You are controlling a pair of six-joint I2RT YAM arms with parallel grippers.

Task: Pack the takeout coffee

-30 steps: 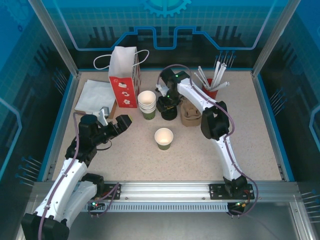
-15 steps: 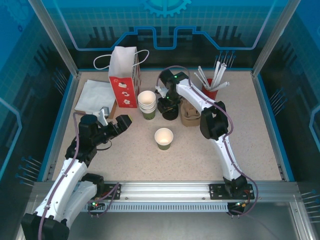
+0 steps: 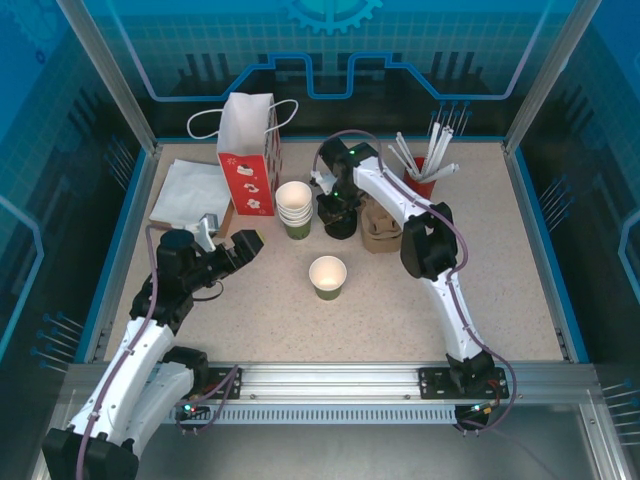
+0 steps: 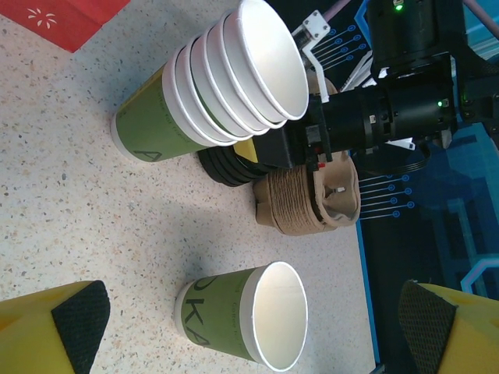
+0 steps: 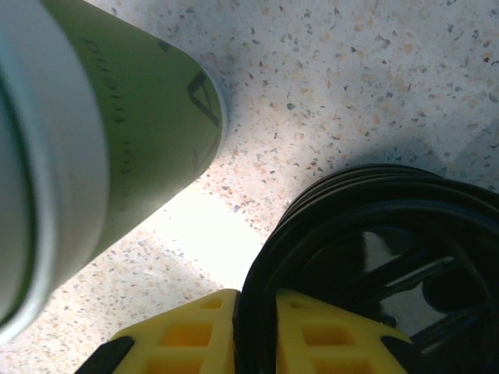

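Note:
A lone green paper cup (image 3: 328,277) with a white inside stands open-topped at the table's middle; in the left wrist view this cup (image 4: 234,315) lies between the wide-apart fingertips (image 4: 78,319). My left gripper (image 3: 245,245) is open, left of the cup and apart from it. A stack of black lids (image 3: 338,224) sits behind the cup, next to the stacked cups. My right gripper (image 3: 338,205) hangs over the stack. In the right wrist view its yellow fingers (image 5: 195,327) press on either side of the top black lid's rim (image 5: 265,273).
A stack of unlidded green cups (image 3: 294,208) stands left of the lids. Brown cardboard sleeves (image 3: 380,228) sit to their right. A red cup of white straws (image 3: 425,175) is at the back right. A red-and-white paper bag (image 3: 248,155) and flat white paper (image 3: 190,190) occupy the back left.
My right gripper's fingers have closed in on the lid's rim. The left arm and the lone cup have not moved.

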